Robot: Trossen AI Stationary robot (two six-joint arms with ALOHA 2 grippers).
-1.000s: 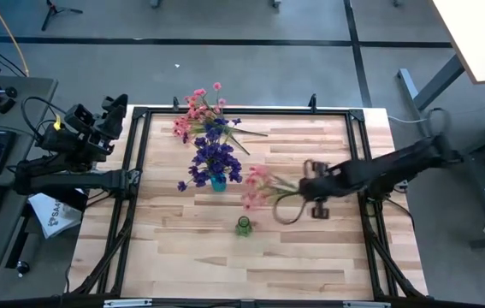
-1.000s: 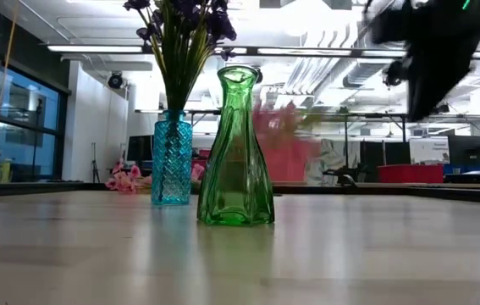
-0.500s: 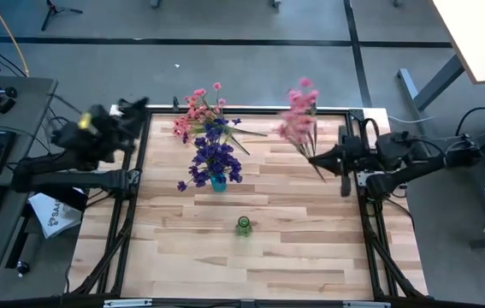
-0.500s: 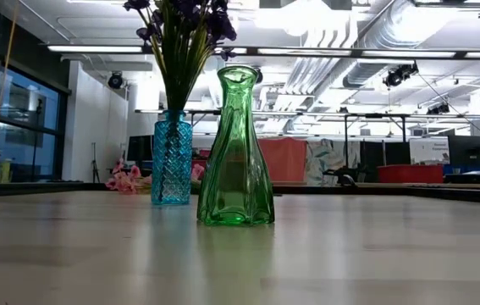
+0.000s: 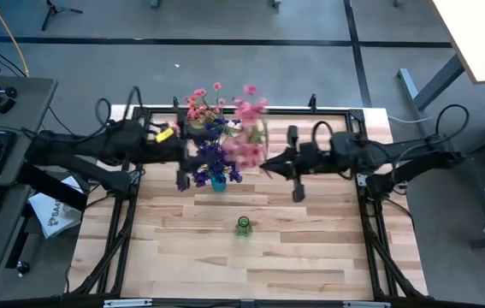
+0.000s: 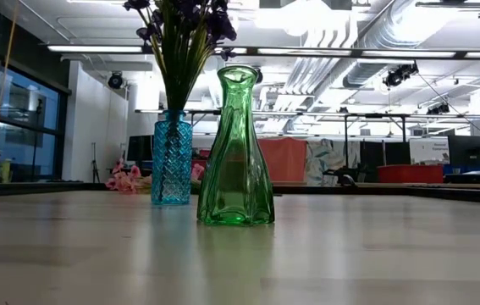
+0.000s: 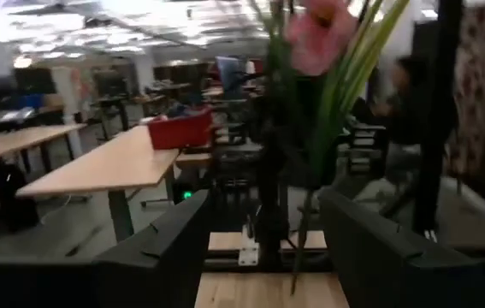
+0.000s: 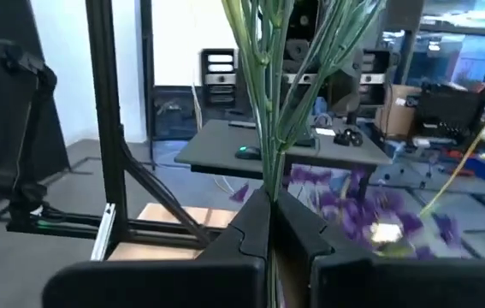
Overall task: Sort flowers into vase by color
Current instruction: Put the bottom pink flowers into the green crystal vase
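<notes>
The right gripper (image 5: 269, 164), clamped on the pink sprigs (image 5: 246, 137), has lifted them from low over the table to beside the blue vase (image 5: 217, 181) of purple flowers (image 5: 212, 156). The left gripper (image 5: 192, 147), fingers apart, has reached in to meet the stems. The green vase (image 5: 243, 225) stands empty.

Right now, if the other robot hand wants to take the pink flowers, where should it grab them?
Probably on the bare green stems, between the blossoms and the right gripper, which is shut on the pink flowers. The stems are thin and bunched; the blossoms would crush. The left gripper, open, already faces them from the opposite side.
</notes>
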